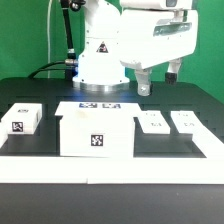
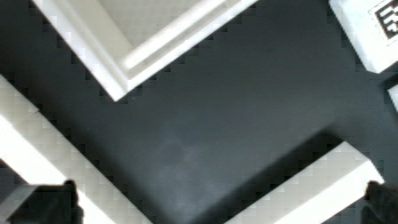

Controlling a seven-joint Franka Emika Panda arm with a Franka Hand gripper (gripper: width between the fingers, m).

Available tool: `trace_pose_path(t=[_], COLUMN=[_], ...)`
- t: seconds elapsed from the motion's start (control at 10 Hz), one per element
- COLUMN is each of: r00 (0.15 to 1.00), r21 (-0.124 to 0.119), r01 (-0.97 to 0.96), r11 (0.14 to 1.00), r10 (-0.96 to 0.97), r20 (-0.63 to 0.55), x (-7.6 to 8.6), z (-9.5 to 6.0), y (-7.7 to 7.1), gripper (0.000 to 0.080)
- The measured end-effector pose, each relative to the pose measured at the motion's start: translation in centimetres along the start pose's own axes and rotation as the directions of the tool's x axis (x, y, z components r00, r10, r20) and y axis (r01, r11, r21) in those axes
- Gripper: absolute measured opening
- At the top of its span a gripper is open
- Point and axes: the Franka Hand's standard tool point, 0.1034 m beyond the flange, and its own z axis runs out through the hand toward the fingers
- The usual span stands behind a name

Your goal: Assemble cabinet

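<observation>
End effector (image 1: 158, 84) hangs high over the matte black surface (image 1: 40, 95), its dark fingers (image 2: 45, 205) spread wide with nothing between them. The large white plastic cabinet box (image 1: 97, 135) sits front-centre on that surface, a square tag on its face, well apart from the fingers. You are likely reaching for a part, so come down square over the small flat white tagged panel (image 1: 152, 122) near the box on the exterior view's right; it looks smooth, hard, thin and sharp-cornered, probably slippery, so centre your pinch across its edges.
</observation>
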Motion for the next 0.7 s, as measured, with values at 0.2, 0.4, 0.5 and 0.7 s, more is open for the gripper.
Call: trace_pose_path(t=[0.2, 0.4, 0.5, 0.7], r00=[1.0, 1.0, 1.0, 1.0], r21=[0.0, 0.0, 0.0, 0.0], r01=[0.0, 0.0, 0.0, 0.0], r11=[1.0, 1.0, 1.0, 1.0], r10=[0.0, 0.0, 0.0, 0.0], r20=[0.0, 0.0, 0.0, 0.0], x=[0.0, 0.0, 0.0, -0.01], z=[0.0, 0.0, 0.0, 0.01], y=[0.0, 0.0, 0.0, 0.0], gripper=[0.0798, 0.0798, 0.0798, 0.0798])
